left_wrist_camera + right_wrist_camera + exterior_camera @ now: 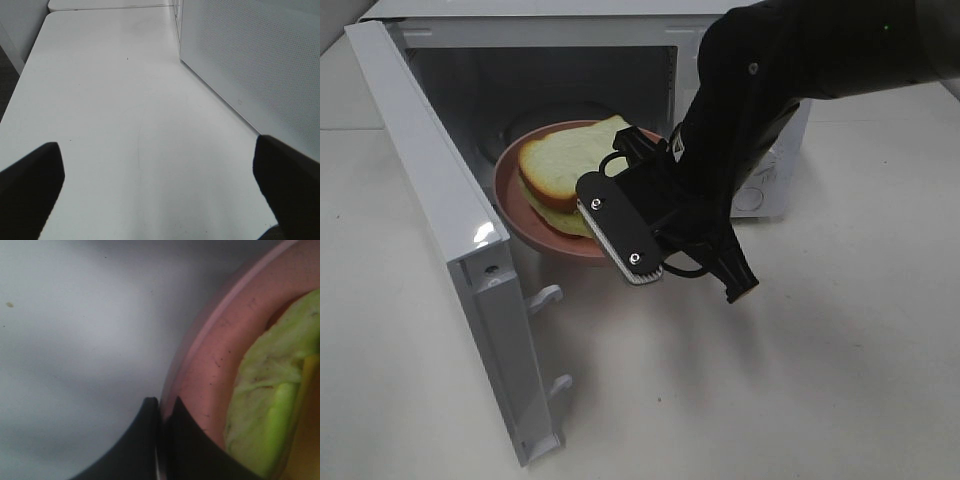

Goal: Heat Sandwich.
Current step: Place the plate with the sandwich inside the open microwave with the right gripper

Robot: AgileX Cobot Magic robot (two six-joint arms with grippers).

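Right gripper [160, 407]: jaws pinched together on the rim of the pink plate [200, 360]. Plate: carries the sandwich [565, 165], pale bread with a green leaf beneath. It is partly within the cavity of the white microwave [540, 12], its near edge jutting out of the opening. Microwave door [450, 220]: swung wide. Left gripper [159, 180]: fingers spread apart, nothing between them, above the white table [125, 125] beside the microwave's perforated side wall.

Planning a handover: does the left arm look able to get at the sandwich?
Probably not: the open door walls off the sandwich, and the right hand, gripping the plate, fills the opening.
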